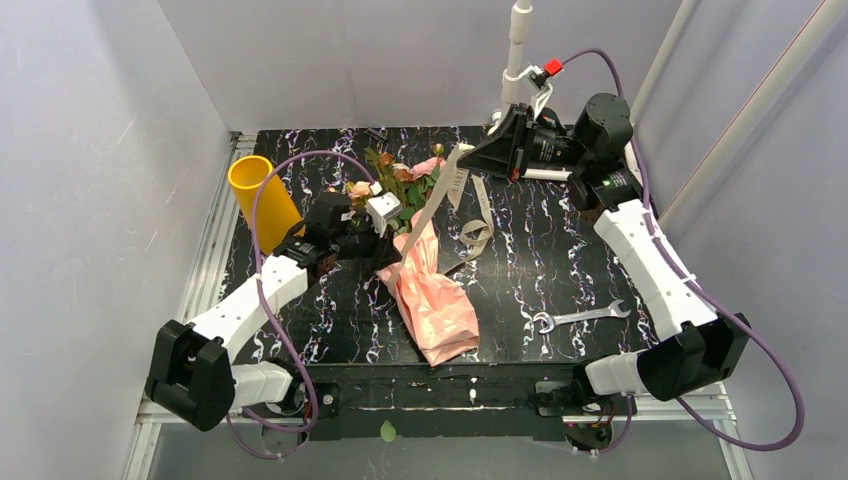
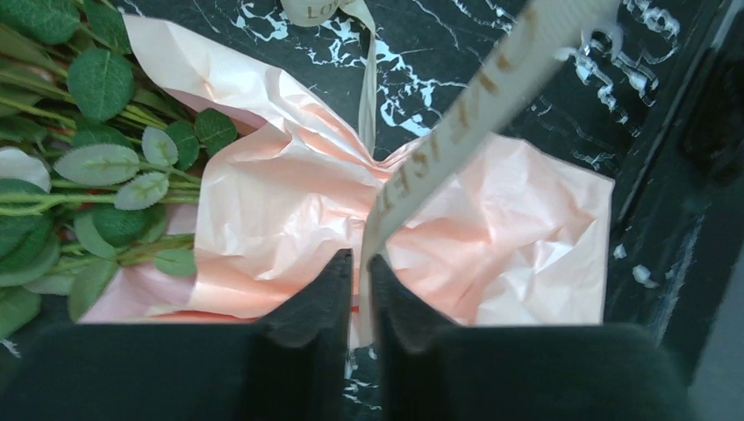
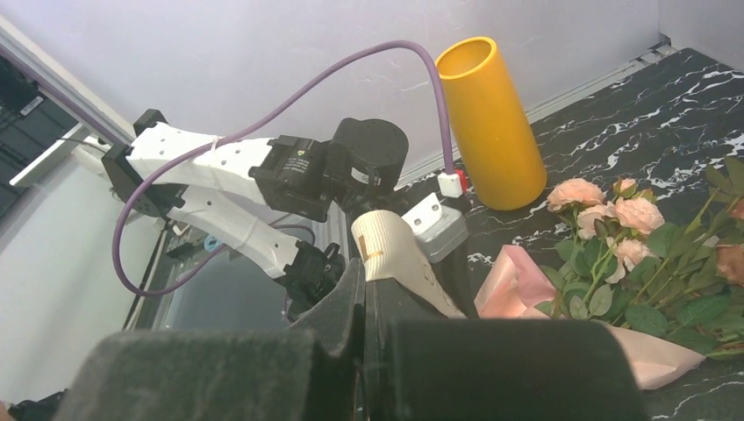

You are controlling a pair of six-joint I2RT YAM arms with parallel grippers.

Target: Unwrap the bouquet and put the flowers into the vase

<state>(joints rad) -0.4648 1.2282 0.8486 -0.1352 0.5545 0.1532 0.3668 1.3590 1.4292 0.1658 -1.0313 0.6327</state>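
The bouquet lies on the black marbled table, its crinkled pink paper (image 1: 440,305) (image 2: 281,202) (image 3: 518,281) still wrapped around the stems. The flowers (image 1: 400,180) (image 3: 614,210) point toward the back, and their leaves (image 2: 96,167) show in the left wrist view. A beige ribbon (image 1: 432,205) (image 2: 474,114) (image 3: 395,254) runs taut from the bouquet's waist up to my right gripper (image 1: 462,155) (image 3: 362,281), which is shut on its end. My left gripper (image 1: 392,250) (image 2: 360,263) sits at the waist, jaws closed narrowly on the ribbon strand. The yellow vase (image 1: 262,195) (image 3: 490,123) stands upright at the back left.
A loose length of ribbon (image 1: 478,228) lies to the right of the bouquet. A metal wrench (image 1: 582,318) rests at the front right. A white pipe (image 1: 517,50) rises at the back behind the right arm. Grey walls close in on the table.
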